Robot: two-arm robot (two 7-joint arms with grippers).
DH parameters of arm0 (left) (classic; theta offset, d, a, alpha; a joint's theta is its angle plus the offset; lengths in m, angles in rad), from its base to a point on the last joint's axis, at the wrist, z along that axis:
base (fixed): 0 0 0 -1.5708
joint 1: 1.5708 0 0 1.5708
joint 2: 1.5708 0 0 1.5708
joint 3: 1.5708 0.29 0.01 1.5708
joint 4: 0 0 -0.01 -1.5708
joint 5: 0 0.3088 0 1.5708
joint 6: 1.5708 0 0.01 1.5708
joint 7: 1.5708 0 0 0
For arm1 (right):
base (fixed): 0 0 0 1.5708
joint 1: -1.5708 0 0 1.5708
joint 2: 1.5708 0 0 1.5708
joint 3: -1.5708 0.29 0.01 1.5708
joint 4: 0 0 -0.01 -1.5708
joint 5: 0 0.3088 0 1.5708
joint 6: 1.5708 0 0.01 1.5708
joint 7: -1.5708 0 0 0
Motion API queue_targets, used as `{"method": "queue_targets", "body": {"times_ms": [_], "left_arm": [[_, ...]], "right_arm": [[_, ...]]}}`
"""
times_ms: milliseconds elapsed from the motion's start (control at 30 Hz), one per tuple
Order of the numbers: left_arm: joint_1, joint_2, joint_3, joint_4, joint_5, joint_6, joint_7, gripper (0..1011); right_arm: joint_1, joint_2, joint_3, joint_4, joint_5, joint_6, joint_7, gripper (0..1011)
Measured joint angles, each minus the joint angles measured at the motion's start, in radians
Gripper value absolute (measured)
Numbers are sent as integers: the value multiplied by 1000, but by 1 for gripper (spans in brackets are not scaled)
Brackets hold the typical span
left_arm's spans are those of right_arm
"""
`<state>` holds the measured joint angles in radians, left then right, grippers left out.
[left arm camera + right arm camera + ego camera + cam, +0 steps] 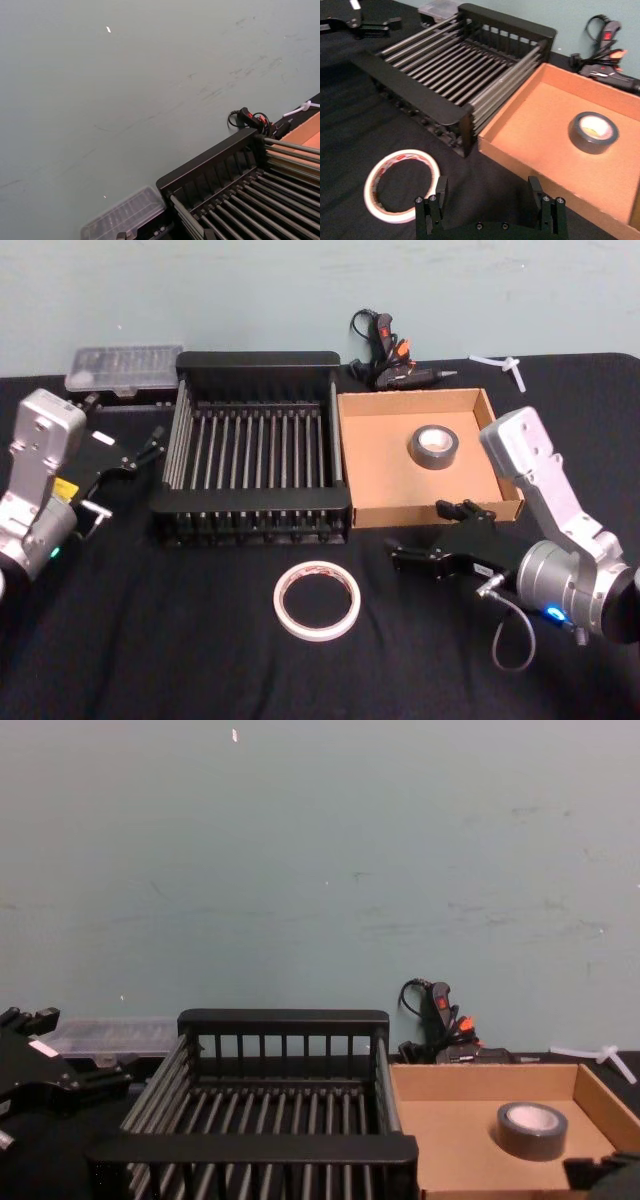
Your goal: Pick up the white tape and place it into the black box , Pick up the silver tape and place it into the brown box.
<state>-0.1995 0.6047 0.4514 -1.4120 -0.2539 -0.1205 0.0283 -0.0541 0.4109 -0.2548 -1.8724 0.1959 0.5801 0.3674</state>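
The white tape [317,600] lies flat on the black worktop [150,640], in front of the black box [250,450] and near its front right corner. At far left, the left pincer [150,448] hangs beside the black box's left wall, well apart from the white tape; it is released. Right of the black box, touching its side, sits the brown box [372,465] with the silver tape [434,445] lying flat inside. The right pincer [490,197] hovers released just in front of the brown box's near wall, with the white tape just to its left and not touching it.
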Motion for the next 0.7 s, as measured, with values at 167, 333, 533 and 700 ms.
{"method": "queue_targets", "body": {"times_ms": [167, 333, 533, 700], "left_arm": [[0, 0, 0, 0, 0, 0, 0, 1002], [0, 0, 0, 0, 0, 0, 0, 1001], [0, 0, 0, 0, 0, 0, 0, 1002], [0, 0, 0, 0, 0, 0, 0, 1001]], "right_arm": [[10, 6, -25, 2, 5, 5, 5, 1002], [30, 3, -54, 17, 12, 13, 5, 1002], [66, -5, -94, 49, 14, 20, 8, 1002], [106, -14, -133, 87, 13, 25, 16, 1002]]}}
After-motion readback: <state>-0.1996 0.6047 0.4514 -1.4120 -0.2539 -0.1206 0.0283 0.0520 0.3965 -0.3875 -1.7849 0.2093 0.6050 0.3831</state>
